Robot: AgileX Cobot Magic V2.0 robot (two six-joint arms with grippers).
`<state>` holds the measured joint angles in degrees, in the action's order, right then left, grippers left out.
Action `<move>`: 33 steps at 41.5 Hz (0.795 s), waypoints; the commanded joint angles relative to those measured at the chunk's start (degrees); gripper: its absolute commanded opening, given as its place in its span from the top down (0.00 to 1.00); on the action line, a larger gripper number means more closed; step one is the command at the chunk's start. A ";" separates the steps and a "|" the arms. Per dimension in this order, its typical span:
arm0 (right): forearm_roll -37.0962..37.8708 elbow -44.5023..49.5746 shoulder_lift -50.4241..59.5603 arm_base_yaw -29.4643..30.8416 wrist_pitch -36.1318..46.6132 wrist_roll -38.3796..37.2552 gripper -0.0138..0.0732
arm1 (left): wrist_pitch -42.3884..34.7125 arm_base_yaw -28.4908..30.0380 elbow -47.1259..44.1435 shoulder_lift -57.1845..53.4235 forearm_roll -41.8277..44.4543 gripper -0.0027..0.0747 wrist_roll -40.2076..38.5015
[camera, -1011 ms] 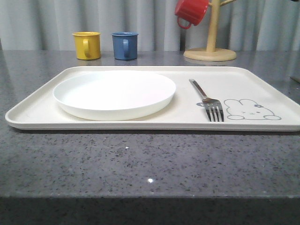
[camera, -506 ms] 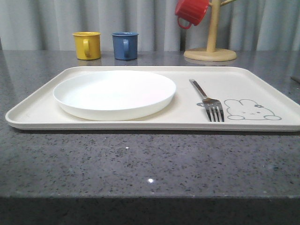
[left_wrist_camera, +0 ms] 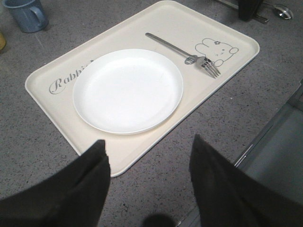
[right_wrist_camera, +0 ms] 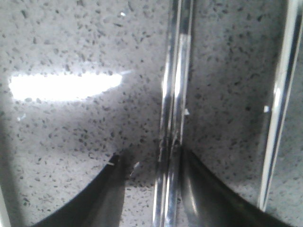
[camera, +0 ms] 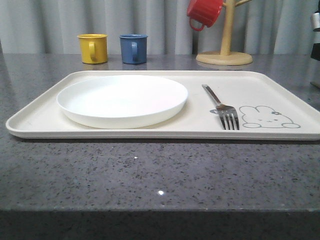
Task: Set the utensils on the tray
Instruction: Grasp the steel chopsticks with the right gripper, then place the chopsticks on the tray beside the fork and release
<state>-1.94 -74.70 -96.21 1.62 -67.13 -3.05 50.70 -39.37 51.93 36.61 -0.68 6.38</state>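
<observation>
The cream tray (camera: 270,90) lies across the middle of the table with the white plate (camera: 122,100) on its left half. The fork (camera: 222,107) rests on the tray beside the rabbit drawing, tines toward me. Off the tray's right end, my right gripper (right_wrist_camera: 151,158) is low over the stone top and open. The paired steel chopsticks (right_wrist_camera: 173,104) lie between its fingers, against one finger and clear of the other. The spoon (left_wrist_camera: 283,11) rests near the right arm (left_wrist_camera: 248,7). My left gripper (left_wrist_camera: 149,151) hangs open and empty above the tray's near left corner.
At the back stand a yellow mug (camera: 93,48), a blue mug (camera: 133,48) and a wooden mug tree (camera: 225,50) with a red mug (camera: 204,12). Another steel shaft (right_wrist_camera: 279,104) lies parallel to the chopsticks. The table's front edge (left_wrist_camera: 265,142) is close to the left gripper.
Part of the right arm has come into the front view at the far right edge. The tray, plate and fork have stayed put.
</observation>
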 commanded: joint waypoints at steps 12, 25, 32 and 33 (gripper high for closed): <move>-0.15 -1.24 2.08 0.44 0.78 0.79 0.77 | -4.39 -0.02 1.59 0.01 -0.31 0.50 -0.44; -0.15 -1.36 2.27 0.44 0.54 0.79 0.83 | -4.39 -0.02 1.59 0.01 -0.31 0.50 -0.44; -3.07 -1.42 5.52 -1.12 0.22 0.79 0.83 | -4.39 -0.02 1.59 0.01 -0.31 0.50 -0.44; -3.56 -1.42 6.28 -1.53 0.16 0.79 0.83 | -4.39 -0.02 1.59 0.01 -0.31 0.50 -0.44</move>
<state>-3.28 -74.70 -94.87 1.22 -66.91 -2.89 50.70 -39.37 51.93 36.61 -0.68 6.38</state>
